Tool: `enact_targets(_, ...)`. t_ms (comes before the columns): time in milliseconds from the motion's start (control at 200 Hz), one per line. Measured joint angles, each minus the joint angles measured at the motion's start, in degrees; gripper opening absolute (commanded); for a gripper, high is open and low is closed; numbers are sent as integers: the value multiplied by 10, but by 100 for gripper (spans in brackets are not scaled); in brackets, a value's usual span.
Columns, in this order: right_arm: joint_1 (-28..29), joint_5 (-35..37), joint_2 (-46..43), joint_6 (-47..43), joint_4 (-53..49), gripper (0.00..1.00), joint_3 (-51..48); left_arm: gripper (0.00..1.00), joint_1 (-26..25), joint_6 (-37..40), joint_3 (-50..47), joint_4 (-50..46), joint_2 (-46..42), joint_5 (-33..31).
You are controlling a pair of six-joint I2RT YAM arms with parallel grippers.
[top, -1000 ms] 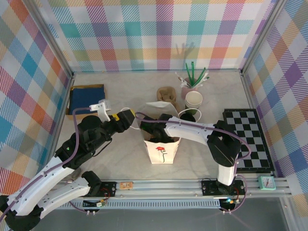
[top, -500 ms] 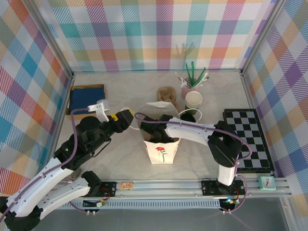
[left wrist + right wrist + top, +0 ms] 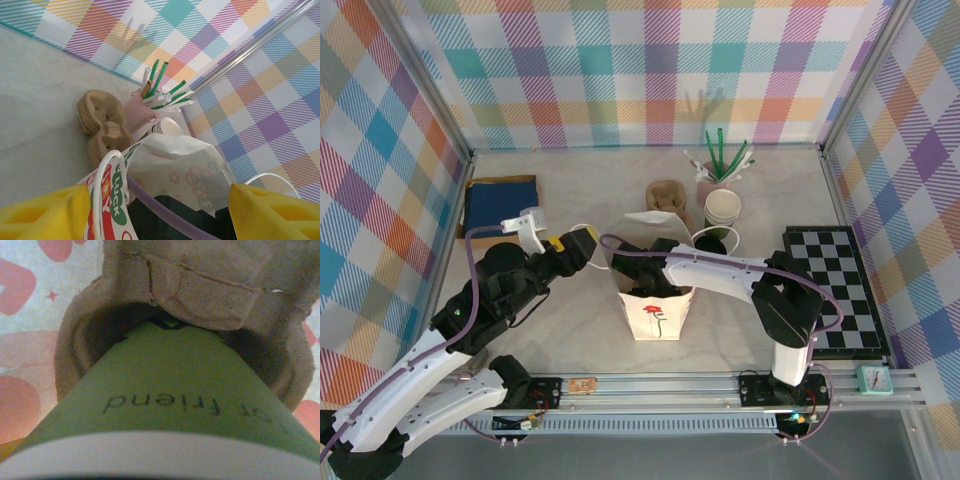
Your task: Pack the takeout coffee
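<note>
Down inside the open mouth of the white paper bag with a red flower print [image 3: 658, 315] sits the right gripper [image 3: 642, 283], its arm reaching in from the right. Its wrist camera looks along the small green paper cup [image 3: 165, 370], lettered "friend", whose base rests in a well of a brown moulded-pulp cup carrier [image 3: 210, 285]. Pale paper with pink hearts surrounds the carrier. I cannot tell whether this gripper's fingers clamp the cup or stand free of it. Just left of the bag, the left gripper [image 3: 578, 243] hovers with its yellow fingers [image 3: 42, 212] spread wide apart and nothing clamped between them; a white bag handle [image 3: 102, 185] loops just beside one. Behind the bag stand a second pulp carrier [image 3: 667, 197], a pink holder of green straws [image 3: 720, 165] and a stack of lidless cups [image 3: 723, 208]
</note>
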Motion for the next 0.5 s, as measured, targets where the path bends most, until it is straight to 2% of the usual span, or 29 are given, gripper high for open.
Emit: enact_targets(500,2,2,1,2,1,43,0,75,0,0,0,0,-5,-4)
